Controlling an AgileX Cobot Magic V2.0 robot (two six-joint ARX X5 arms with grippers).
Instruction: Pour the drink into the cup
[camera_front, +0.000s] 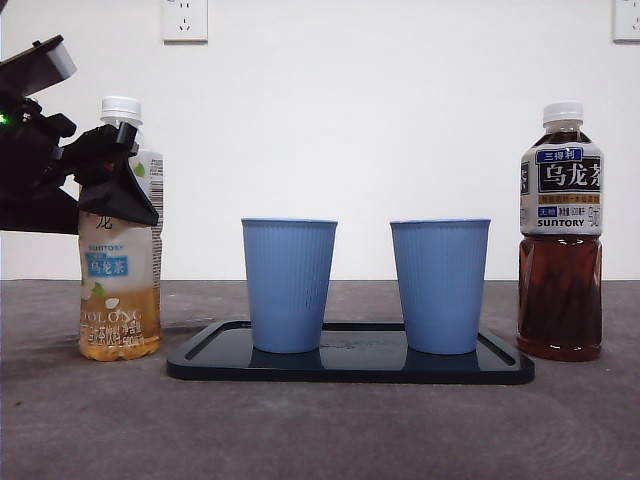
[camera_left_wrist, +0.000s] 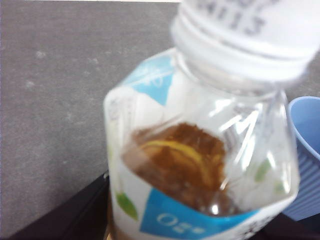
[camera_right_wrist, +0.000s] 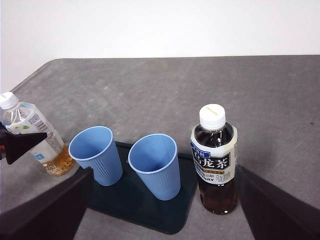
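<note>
A pale oolong tea bottle (camera_front: 120, 300) with a white cap stands on the table at the left, about a quarter full. My left gripper (camera_front: 115, 185) is shut on its upper part; the left wrist view shows the bottle (camera_left_wrist: 200, 150) filling the space between the jaws. Two empty blue cups (camera_front: 288, 285) (camera_front: 440, 285) stand side by side on a black tray (camera_front: 350, 365). A dark oolong tea bottle (camera_front: 560, 250), capped, stands at the right. My right gripper (camera_right_wrist: 164, 172) is open and empty, high above the table, looking down on the cups (camera_right_wrist: 95, 152) (camera_right_wrist: 155, 162) and the dark bottle (camera_right_wrist: 214, 167).
The grey table (camera_front: 320, 430) ends at a white wall with sockets (camera_front: 184, 20). The tray's edge (camera_right_wrist: 125, 205) lies between the two bottles. The nearer blue cup (camera_left_wrist: 307, 155) stands just beside the held bottle.
</note>
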